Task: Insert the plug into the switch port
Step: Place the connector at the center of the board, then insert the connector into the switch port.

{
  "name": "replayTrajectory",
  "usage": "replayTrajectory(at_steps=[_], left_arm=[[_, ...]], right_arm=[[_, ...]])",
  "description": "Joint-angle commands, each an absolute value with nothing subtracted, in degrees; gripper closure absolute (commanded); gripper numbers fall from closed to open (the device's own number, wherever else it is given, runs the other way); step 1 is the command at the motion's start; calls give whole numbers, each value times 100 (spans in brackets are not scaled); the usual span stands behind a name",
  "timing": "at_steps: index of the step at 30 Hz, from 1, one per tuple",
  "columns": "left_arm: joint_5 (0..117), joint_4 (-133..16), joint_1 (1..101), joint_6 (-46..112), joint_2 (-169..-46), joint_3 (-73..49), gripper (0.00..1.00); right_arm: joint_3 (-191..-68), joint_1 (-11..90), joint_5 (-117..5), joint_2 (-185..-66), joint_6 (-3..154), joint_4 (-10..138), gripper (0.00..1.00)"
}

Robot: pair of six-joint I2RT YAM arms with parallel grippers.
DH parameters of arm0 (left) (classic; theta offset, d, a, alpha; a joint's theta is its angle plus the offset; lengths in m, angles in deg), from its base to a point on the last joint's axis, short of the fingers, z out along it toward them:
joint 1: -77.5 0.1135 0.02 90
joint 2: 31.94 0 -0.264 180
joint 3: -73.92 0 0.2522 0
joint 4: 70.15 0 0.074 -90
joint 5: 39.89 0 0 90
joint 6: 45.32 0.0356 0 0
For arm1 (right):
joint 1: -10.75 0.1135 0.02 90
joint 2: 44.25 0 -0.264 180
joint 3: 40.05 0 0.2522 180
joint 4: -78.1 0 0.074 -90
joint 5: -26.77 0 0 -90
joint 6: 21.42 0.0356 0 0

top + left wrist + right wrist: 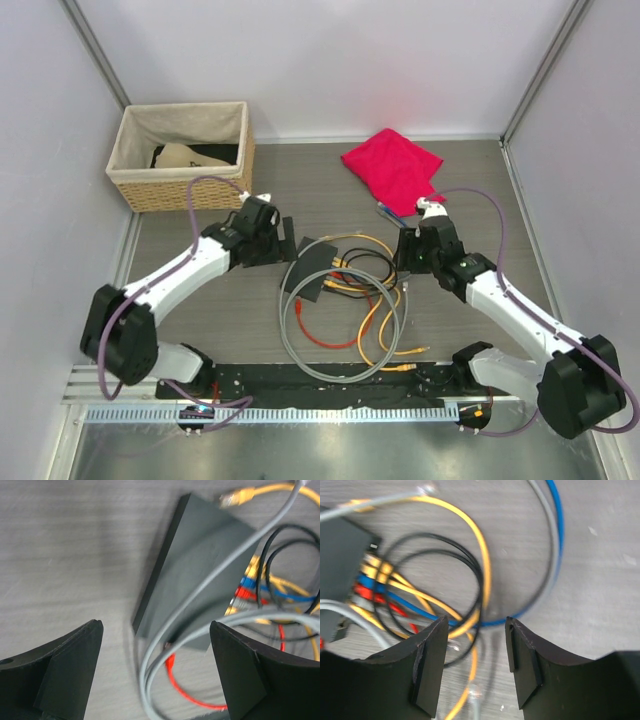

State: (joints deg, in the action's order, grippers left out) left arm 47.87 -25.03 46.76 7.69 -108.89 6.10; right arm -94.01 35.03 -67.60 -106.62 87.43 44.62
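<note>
The switch [312,268] is a flat dark grey box in the middle of the table, with yellow, blue and red cables plugged into its right edge. In the left wrist view the switch [200,570] lies ahead, crossed by a grey cable [220,565]. A loose red plug [172,661] lies at its near corner. My left gripper [285,242] is open and empty just left of the switch. My right gripper [404,252] is open and empty above the cable tangle, right of the switch [340,550]. A loose clear plug on a grey cable [475,692] lies below its jaws.
A wicker basket [180,185] stands at the back left and a red cloth [392,165] at the back right. Loops of grey, yellow, black and red cable [345,345] spread from the switch toward the near edge. A black strip [330,378] runs along the front.
</note>
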Motion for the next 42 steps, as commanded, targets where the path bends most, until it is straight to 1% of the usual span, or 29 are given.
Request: replayTrajectory(at_steps=[1, 5, 12, 18, 20, 21, 24, 25, 27, 29, 30, 32, 33, 35, 36, 38, 39, 40, 42], left_arm=[[4677, -3002, 4525, 926, -11542, -30, 9], [4528, -2993, 4332, 1049, -12052, -381, 12], [4528, -2923, 4077, 1277, -12624, -786, 15], [4484, -2783, 3927, 1365, -13037, -962, 21], [4440, -2774, 3901, 1357, -13151, -980, 28], [4440, -2756, 3892, 1348, -13187, -989, 31], [4387, -2712, 3865, 1322, -13248, -989, 44], [4378, -2703, 3857, 1313, -13231, -980, 46], [4334, -2651, 3857, 1287, -13196, -962, 53], [4290, -2642, 3857, 1278, -13143, -927, 57], [4221, -2616, 3857, 1269, -13082, -919, 63], [4167, -2607, 3857, 1242, -13029, -910, 68], [4159, -2598, 3857, 1216, -12977, -910, 73], [4150, -2589, 3857, 1172, -12915, -892, 78], [4115, -2589, 3857, 1155, -12836, -883, 82], [4036, -2554, 3857, 1093, -12748, -857, 87], [3940, -2536, 3857, 1084, -12687, -840, 92], [3895, -2510, 3857, 1049, -12582, -831, 92], [3781, -2405, 3857, 997, -12458, -778, 96]], right_arm=[[-9011, 3484, -7431, -9919, 9345, 4914, 44], [-8826, 3484, -7369, -9251, 9354, 4791, 44], [-8598, 3484, -7045, -8662, 9539, 4255, 45], [-8475, 3484, -6580, -8424, 9680, 3816, 48], [-8422, 3484, -6395, -8432, 9680, 3745, 50], [-8387, 3484, -6081, -8493, 9688, 3710, 51], [-8229, 3484, -6024, -8678, 9689, 3675, 51], [-8202, 3484, -6033, -8722, 9688, 3709, 52], [-8132, 3484, -5999, -8784, 9706, 3780, 57], [-8097, 3484, -5876, -8793, 9759, 3920, 60], [-8079, 3484, -5823, -8810, 9785, 3956, 60], [-8070, 3484, -5639, -8845, 9785, 3965, 60], [-8079, 3484, -5594, -8863, 9785, 3878, 60], [-8088, 3484, -5506, -8890, 9803, 3798, 60], [-8079, 3484, -5489, -8872, 9855, 3728, 60], [-8070, 3484, -5401, -8793, 9925, 3657, 61], [-8070, 3492, -5392, -8741, 9987, 3596, 62], [-8070, 3484, -5383, -8705, 9987, 3569, 66], [-8070, 3484, -5409, -8617, 10005, 3499, 71]])
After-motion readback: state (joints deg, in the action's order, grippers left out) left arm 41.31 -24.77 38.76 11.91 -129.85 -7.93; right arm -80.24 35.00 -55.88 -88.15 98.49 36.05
